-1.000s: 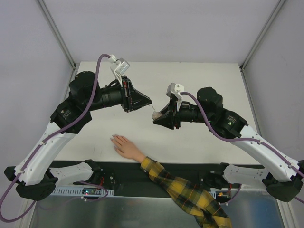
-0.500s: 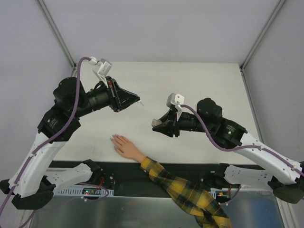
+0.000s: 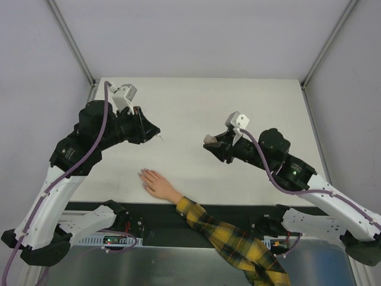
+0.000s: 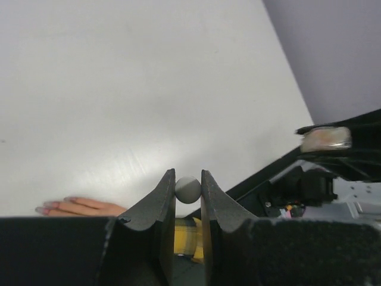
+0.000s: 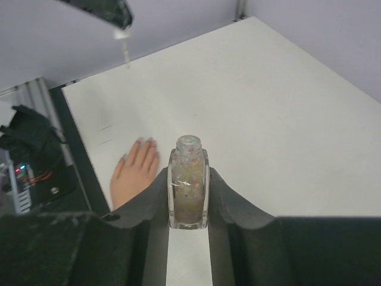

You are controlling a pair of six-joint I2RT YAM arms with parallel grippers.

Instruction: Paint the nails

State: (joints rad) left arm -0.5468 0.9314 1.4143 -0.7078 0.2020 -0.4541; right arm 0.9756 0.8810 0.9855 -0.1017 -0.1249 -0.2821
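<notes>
White table (image 3: 250, 107), grey walls (image 3: 178, 36). Left gripper (image 3: 156, 132) clenches the brush cap (image 4: 187, 190), right gripper (image 3: 211, 143) grips the open polish bottle (image 5: 189, 190) — both aloft. The mannequin hand (image 3: 156, 183) lies at the near edge, nails (image 5: 143, 141) unreached — next, I judge, lower the brush (image 5: 125, 52) onto one.

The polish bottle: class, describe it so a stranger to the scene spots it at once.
Above the middle of the white table hangs the right gripper. It grips the polish bottle: small, clear, glitter-speckled, its neck uncapped, unlike anything nearby.
</notes>
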